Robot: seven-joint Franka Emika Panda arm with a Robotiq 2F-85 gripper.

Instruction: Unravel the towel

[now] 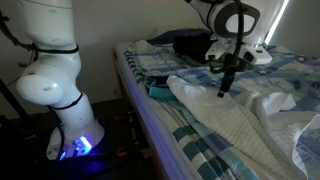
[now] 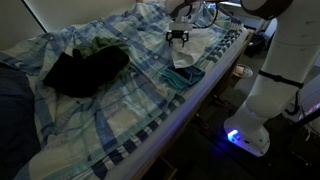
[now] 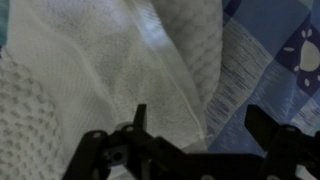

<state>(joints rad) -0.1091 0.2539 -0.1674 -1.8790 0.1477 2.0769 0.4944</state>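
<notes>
One white robot arm (image 1: 50, 80), smooth and rounded in its shell, reaches over a bed covered by a blue plaid bedsheet (image 1: 200, 140), its black end effector (image 1: 224, 90) pointing down at the towel (image 1: 255, 120). The wrist view shows the end effector (image 3: 200, 125) with its two dark fingers (image 3: 140, 118) standing wide apart and nothing clamped between them; the pictures do not show whether the tips touch the fabric.

The single towel (image 3: 100, 70) is white and large, woven in a fine waffle grid. It lies rumpled in soft ridges and folds on the sheet near the bed's edge, directly under the end effector. In an exterior view it appears as a pale bunched mass (image 2: 205, 42) beneath the end effector (image 2: 180, 40).

One small teal cloth (image 1: 160, 92) lies crumpled just beside the towel, at the edge of the mattress. One heap of dark clothing (image 2: 85, 68), limp and shapeless, lies well apart from both, farther along the bed. The sheet itself is wrinkled, its checks in blue, white and pale yellow.
</notes>
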